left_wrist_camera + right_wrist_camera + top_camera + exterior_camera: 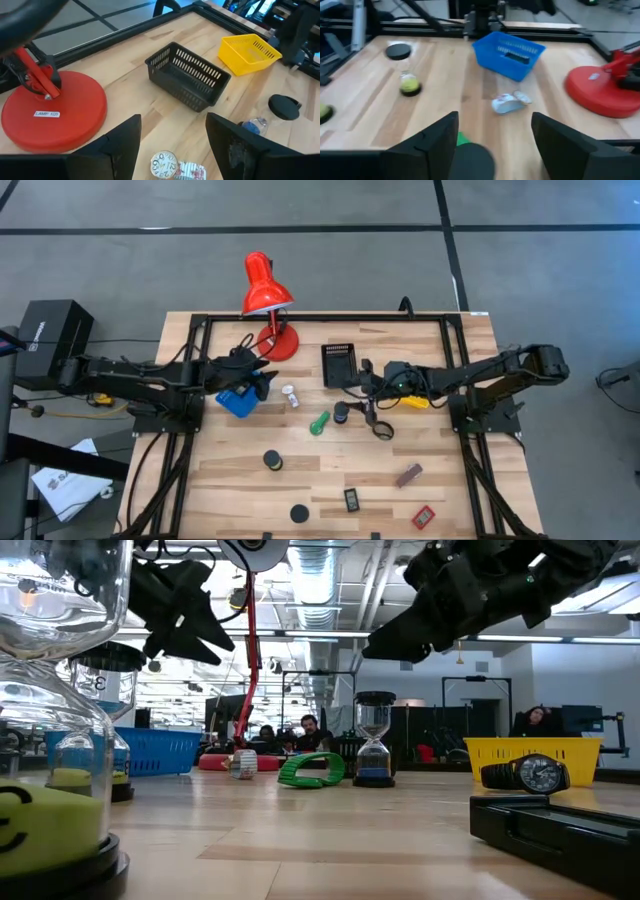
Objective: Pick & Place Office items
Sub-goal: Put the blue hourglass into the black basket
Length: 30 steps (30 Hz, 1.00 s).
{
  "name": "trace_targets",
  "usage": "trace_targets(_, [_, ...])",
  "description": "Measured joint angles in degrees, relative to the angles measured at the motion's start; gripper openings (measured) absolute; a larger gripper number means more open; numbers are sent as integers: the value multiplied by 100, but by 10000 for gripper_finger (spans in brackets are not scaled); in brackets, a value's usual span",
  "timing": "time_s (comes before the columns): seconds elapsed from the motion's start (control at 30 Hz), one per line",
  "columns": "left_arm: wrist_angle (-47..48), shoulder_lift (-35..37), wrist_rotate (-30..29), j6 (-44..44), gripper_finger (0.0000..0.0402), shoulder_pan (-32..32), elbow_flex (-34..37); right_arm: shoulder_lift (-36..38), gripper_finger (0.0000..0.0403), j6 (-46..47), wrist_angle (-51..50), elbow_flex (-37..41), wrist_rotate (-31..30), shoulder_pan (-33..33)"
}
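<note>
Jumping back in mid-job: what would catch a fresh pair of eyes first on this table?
The red desk lamp at the table's far edge stands out most. Just before it, the left tool hangs open over the blue bin. The right tool hangs open between the black basket and the yellow bin, above a small hourglass.

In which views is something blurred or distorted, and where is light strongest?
Low view: the hourglass nearest the lens is blurred and bent, ceiling lights glare. Right wrist view: soft throughout, blue basket included. Left wrist view: the black basket is sharp. High view: even light.
</note>
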State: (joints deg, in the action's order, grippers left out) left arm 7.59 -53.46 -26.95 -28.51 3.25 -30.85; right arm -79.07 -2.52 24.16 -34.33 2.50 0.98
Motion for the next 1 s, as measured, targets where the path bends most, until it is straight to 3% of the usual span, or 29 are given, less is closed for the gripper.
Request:
trace_targets(0.43, [-180,1,1,0,215,4,0,0,249,-44,-5,0,48,-355])
trace_targets(1.0, [-408,1,1,173,214,4,0,0,249,-44,-12,0,27,-363])
